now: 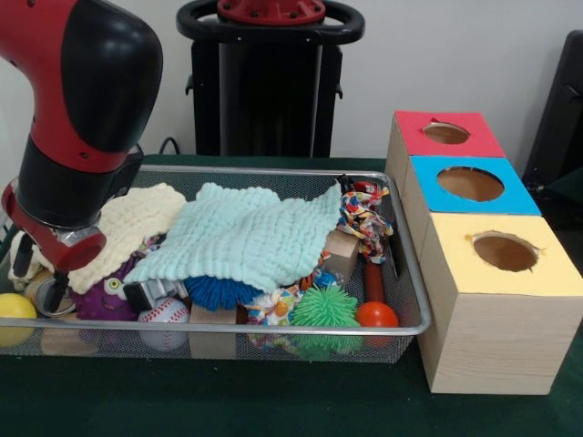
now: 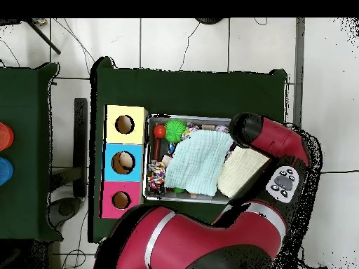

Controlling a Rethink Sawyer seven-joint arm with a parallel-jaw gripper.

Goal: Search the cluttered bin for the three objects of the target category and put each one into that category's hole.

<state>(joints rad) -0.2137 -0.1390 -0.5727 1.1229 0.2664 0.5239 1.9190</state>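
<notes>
Digging well starts with the biggest things. The arm (image 1: 86, 109) reaches down over the left end of the bin (image 1: 273, 170), which lies just beside three boxes, red (image 1: 414, 127), blue (image 1: 428, 196) and yellow (image 1: 501, 300), each with a round hole on top. Two cloths hide most of the clutter: a green cloth (image 1: 246, 237) spread across the middle and a cream cloth (image 1: 137, 223) beside it, under the arm.

Which category is wanted cannot be told, so the step in hand looks like searching. The cloths should be lifted or dragged aside first, clear of the bin's rim and not pushed onto the holes, since they probably cover more things.

Smaller things show along the near edge: a purple toy (image 1: 105, 296), a blue spiky ball (image 1: 219, 291), a green spiky ball (image 1: 325, 307), a baseball (image 1: 164, 319), a yellow ball (image 1: 15, 308) and an orange ball (image 1: 376, 315). Round ones are likely to roll, so any grasp should come straight down over the centre.

The gripper (image 1: 41, 273) hangs low between the cream cloth and the yellow ball, its two prongs apart and apparently holding nothing.
</notes>
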